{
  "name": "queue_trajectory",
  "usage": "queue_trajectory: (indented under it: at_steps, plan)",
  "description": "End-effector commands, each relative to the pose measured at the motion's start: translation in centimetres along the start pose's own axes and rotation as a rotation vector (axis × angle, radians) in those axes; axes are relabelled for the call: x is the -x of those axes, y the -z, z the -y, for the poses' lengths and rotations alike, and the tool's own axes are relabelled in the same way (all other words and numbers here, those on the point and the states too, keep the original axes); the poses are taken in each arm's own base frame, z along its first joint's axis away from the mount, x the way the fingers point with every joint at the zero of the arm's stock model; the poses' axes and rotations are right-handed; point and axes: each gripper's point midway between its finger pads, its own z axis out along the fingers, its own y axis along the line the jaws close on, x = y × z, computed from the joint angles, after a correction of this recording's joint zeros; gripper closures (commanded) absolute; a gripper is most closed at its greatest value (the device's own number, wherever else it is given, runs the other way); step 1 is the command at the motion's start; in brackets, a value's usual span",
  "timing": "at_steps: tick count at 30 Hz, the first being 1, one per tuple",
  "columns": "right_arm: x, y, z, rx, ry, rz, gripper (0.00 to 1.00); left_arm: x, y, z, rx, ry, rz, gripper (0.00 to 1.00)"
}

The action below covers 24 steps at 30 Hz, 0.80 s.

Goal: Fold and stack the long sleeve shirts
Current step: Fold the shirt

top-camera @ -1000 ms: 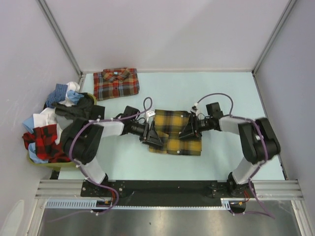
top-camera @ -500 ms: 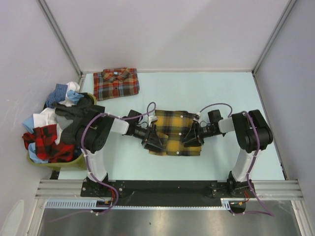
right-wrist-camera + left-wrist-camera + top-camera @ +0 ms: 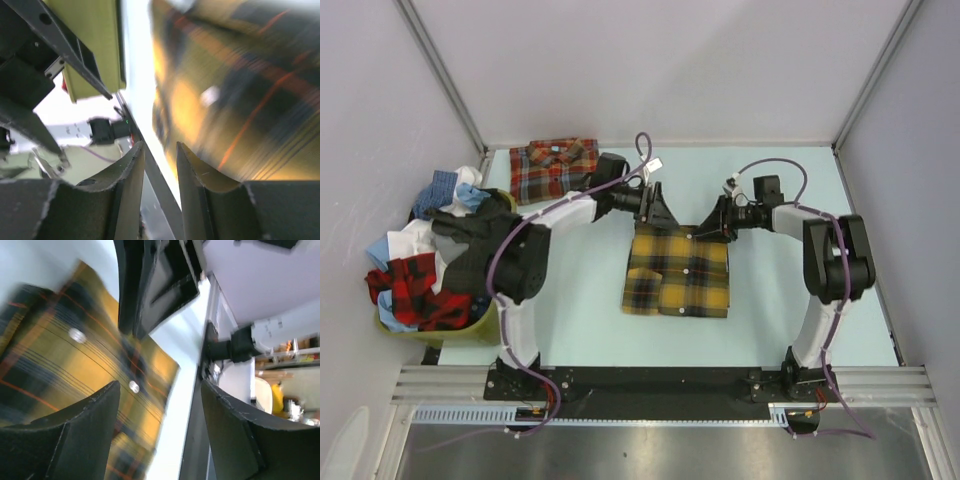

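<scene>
Yellow-and-black plaid shirt [image 3: 677,272]: folded, flat at mid-worktop [image 3: 780,180].
Red-orange plaid shirt [image 3: 556,168]: folded, far-left corner, well apart from the first.
Left fingers [image 3: 75,435]: spread wide, empty, by the first shirt's far edge.
Right fingers [image 3: 125,200]: narrowly parted, empty, by the same edge.

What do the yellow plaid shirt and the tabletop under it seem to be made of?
Yellow-and-black plaid shirt: soft woven cloth, probably flannel, with a matte finish; it lies limp and flat with soft folded edges. Tabletop: a smooth, matte, pale blue-green sheet with no visible grain; whether laminate or a mat, I cannot tell.
</scene>
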Motion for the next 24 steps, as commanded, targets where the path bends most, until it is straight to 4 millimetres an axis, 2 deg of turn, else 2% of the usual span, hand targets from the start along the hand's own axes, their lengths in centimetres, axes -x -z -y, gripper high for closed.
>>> queue_trajectory:
  at_steps: [1, 2, 4, 5, 7, 8, 10, 11, 12, 13, 14, 15, 16, 17, 19, 20, 21, 22, 23, 24]
  plan:
    - [4.1, -1.8, 2.2, 0.028, -0.05, 0.081, 0.63, 0.1, -2.4, -4.9, 0.032, 0.215, 0.018, 0.28]
    - [4.2, -2.2, 2.8, 0.03, -0.065, 0.073, 0.62, -0.5, -3.0, -6.8, 0.06, 0.252, 0.009, 0.27]
    - [4.1, -2.7, 5.8, 0.009, -0.137, 0.061, 0.59, -1.6, -2.7, -9.6, 0.106, 0.342, 0.007, 0.26]
    - [4.2, -2.7, 6.9, -0.004, -0.143, 0.068, 0.58, -3.0, -2.6, -11.6, 0.133, 0.41, 0.003, 0.25]
    - [3.5, -2.8, 9.9, -0.044, -0.208, 0.054, 0.55, -2.8, -1.3, -13.5, 0.164, 0.443, 0.062, 0.23]
    - [4.2, -2.3, 10.9, -0.058, -0.217, 0.072, 0.55, -3.0, -1.0, -13.9, 0.181, 0.449, 0.065, 0.22]
    - [3.8, -1.9, 12.2, -0.08, -0.245, 0.059, 0.5, -2.9, 0.0, -14.0, 0.186, 0.439, 0.076, 0.2]
    - [4.0, -1.5, 11.9, -0.08, -0.247, 0.051, 0.42, -3.2, 0.3, -13.3, 0.165, 0.443, 0.067, 0.18]
    - [4.3, -1.2, 11.4, -0.072, -0.212, 0.042, 0.36, -2.4, 0.8, -11.9, 0.144, 0.402, 0.077, 0.16]
    - [4.6, -0.8, 9.0, -0.024, -0.178, 0.028, 0.29, -1.9, 1.1, -10.8, 0.126, 0.377, 0.083, 0.12]
    - [4.5, -0.7, 7.1, 0.004, -0.158, 0.01, 0.12, -2.1, 1.4, -9.7, 0.109, 0.37, 0.081, 0.03]
    - [4.6, -0.4, 5.2, 0.032, -0.147, 0.01, 0.03, -0.9, 2.0, -6.5, 0.065, 0.316, 0.093, 0.01]
    - [4.9, 0.6, 1.1, 0.091, -0.077, 0.02, 0.0, -0.4, 2.2, -5.0, 0.045, 0.271, 0.103, 0.01]
    - [5.3, 0.8, -0.9, 0.127, -0.003, 0.045, 0.0, -0.7, 2.3, -3.7, 0.031, 0.25, 0.101, 0.01]
    - [4.2, 0.6, -3.4, 0.166, -0.052, 0.059, 0.0, 0.3, 2.1, -0.3, -0.01, 0.163, 0.118, 0.0]
    - [4.8, 0.8, -5.2, 0.205, 0.024, 0.103, 0.0, 0.3, 1.7, 0.1, -0.021, 0.16, 0.119, 0.01]
    - [3.8, 0.0, -4.9, 0.212, -0.007, 0.092, 0.0, 0.8, 1.1, 0.7, -0.036, 0.156, 0.132, 0.01]
    - [3.9, -0.4, -5.0, 0.22, -0.054, 0.099, 0.0, 0.7, 0.4, 0.0, -0.038, 0.181, 0.136, 0.01]
    - [4.1, -1.1, -4.2, 0.227, -0.044, 0.112, 0.0, 0.7, 0.0, -0.6, -0.044, 0.204, 0.148, 0.0]
    - [4.1, -1.7, -3.7, 0.228, -0.059, 0.12, 0.0, 1.7, -0.2, -0.6, -0.071, 0.241, 0.186, 0.01]
